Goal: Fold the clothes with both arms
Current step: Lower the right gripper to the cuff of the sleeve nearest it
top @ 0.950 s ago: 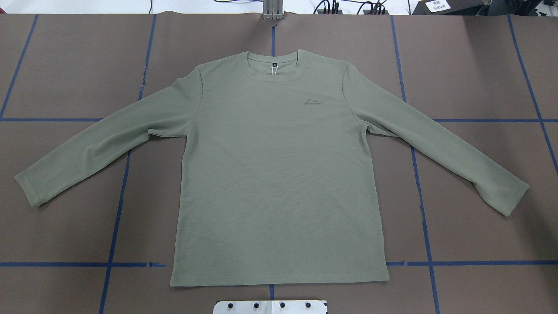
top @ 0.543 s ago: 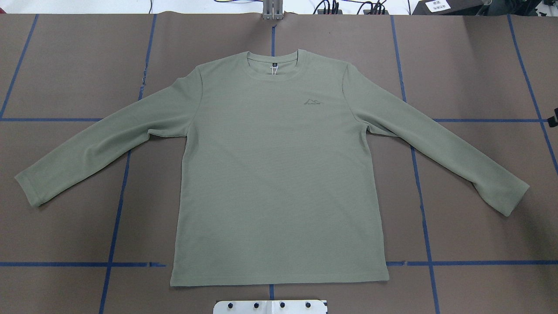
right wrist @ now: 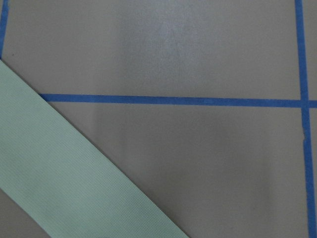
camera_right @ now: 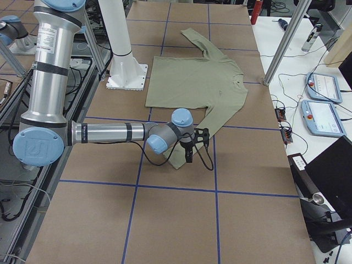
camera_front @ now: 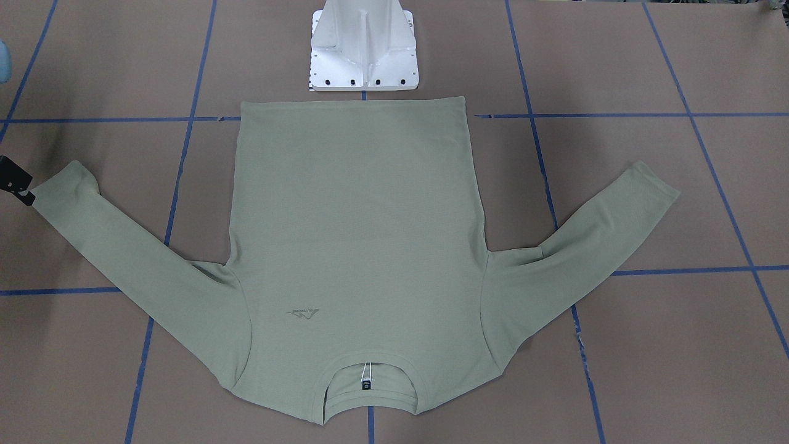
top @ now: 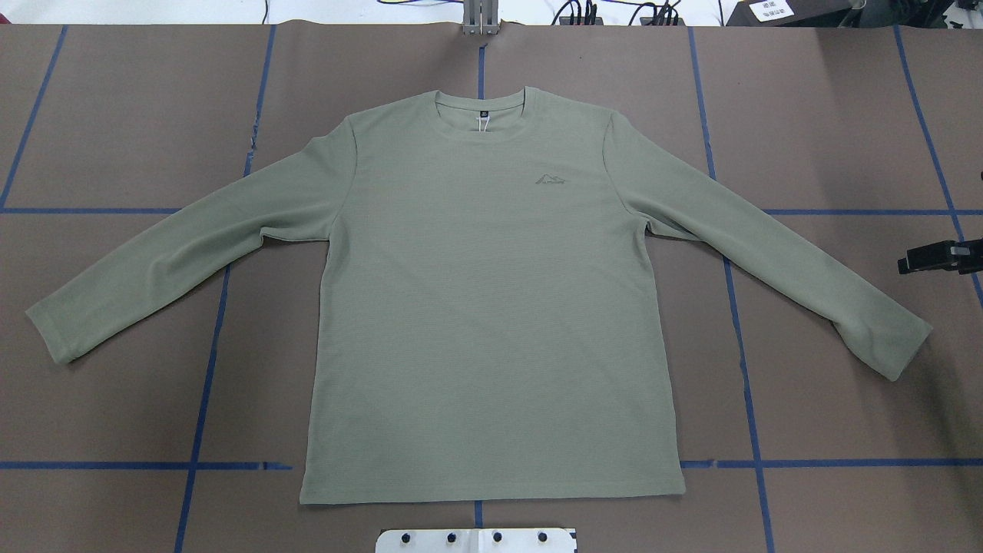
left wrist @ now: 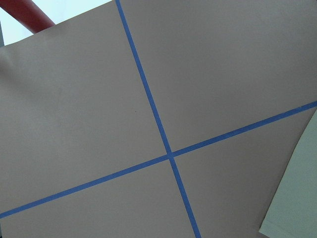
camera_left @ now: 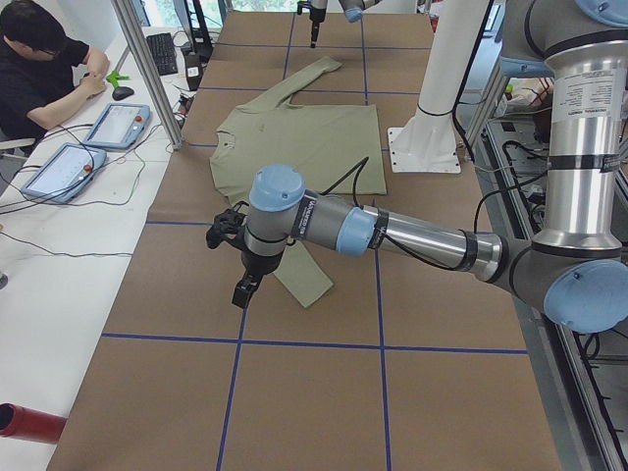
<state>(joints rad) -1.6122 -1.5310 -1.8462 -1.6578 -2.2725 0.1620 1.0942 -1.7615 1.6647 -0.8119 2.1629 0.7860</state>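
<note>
Shirt (top: 491, 307) of pale sage green lies flat and front-up in the middle of the brown-papered table (top: 115, 115), unfolded, with its round neck away from the robot and its hem just short of the white base pedestal (camera_front: 363, 55). A small black neck label (top: 482, 114) and a tonal chest logo (top: 553, 180) face upward. Both long sleeves are spread wide and slant back toward the robot's side, across the blue tape lines (top: 207, 369). The right gripper (top: 921, 259) hangs at the table's right end, near the cuff of the right-hand sleeve (top: 883, 338); its wrist view shows that sleeve crossing one corner, with no cloth between the fingers. Whether its jaws are parted cannot be told. The left gripper (camera_left: 242, 292) points down beside the cuff of the left-hand sleeve (camera_left: 304, 280), and only the side view shows it, so its jaws cannot be judged either.
</note>
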